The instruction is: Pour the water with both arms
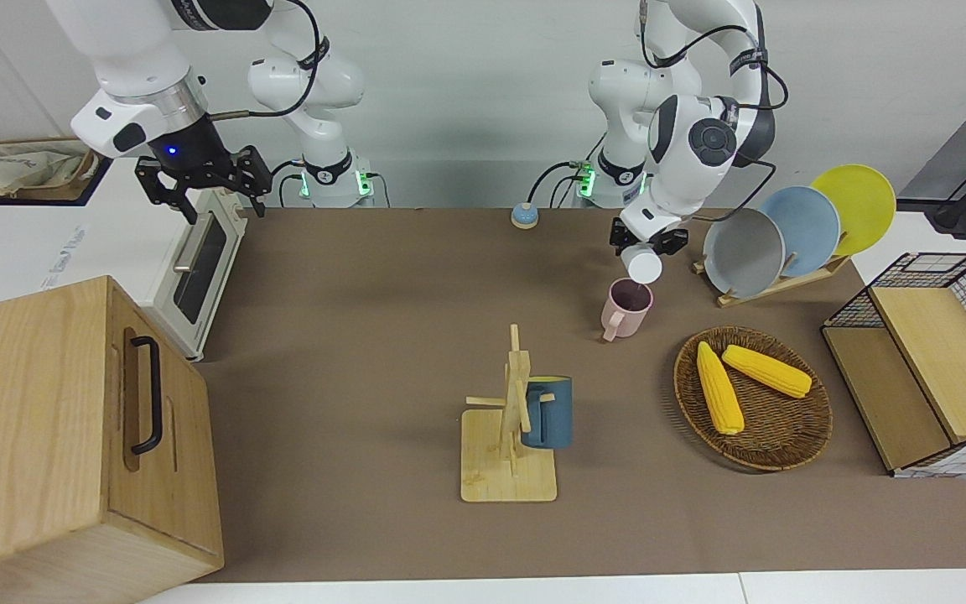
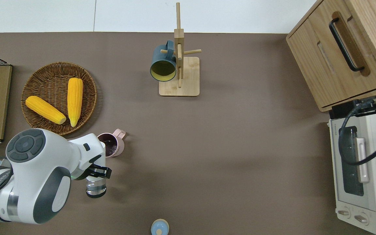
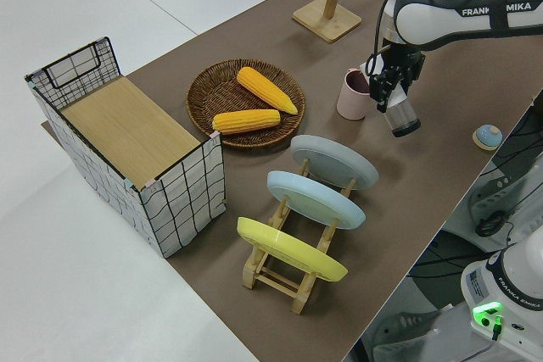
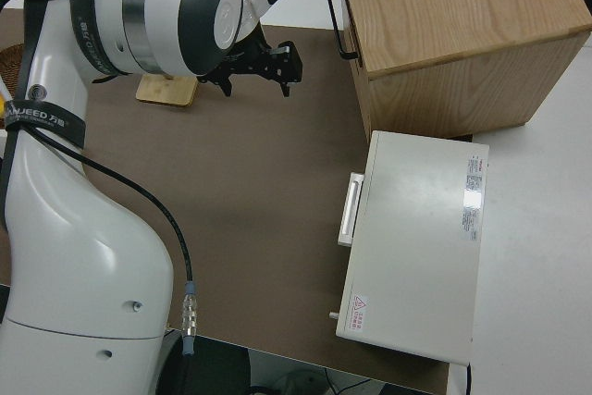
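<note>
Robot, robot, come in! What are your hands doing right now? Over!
Left gripper shut on clear cup, tipped beside pink mug. Right gripper open, empty, moving slowly. Nothing in the way.

Bench [image 1: 382,352]: covered in plain dark brown.
Arms [image 1: 684,134]: glossy white, with black cables.
Tools: the left tool [image 1: 649,242] and the right tool [image 1: 202,180] are black.
Mug on the bench [image 1: 627,309]: pale pink, dark inside.
Hung mug [image 1: 548,413]: dark teal outside, yellow-green inside.
Mug rack [image 1: 510,436]: light wood.
Corn cobs [image 1: 719,387]: bright yellow.
Basket [image 1: 785,445]: brown woven wicker.
Plates [image 1: 797,228]: grey, light blue and yellow.
Oven [image 2: 361,169]: cream-white, dark window.
Cabinet [image 1: 55,436]: light wood grain, black handle.
Wire crate [image 3: 182,197]: black grid on white.
</note>
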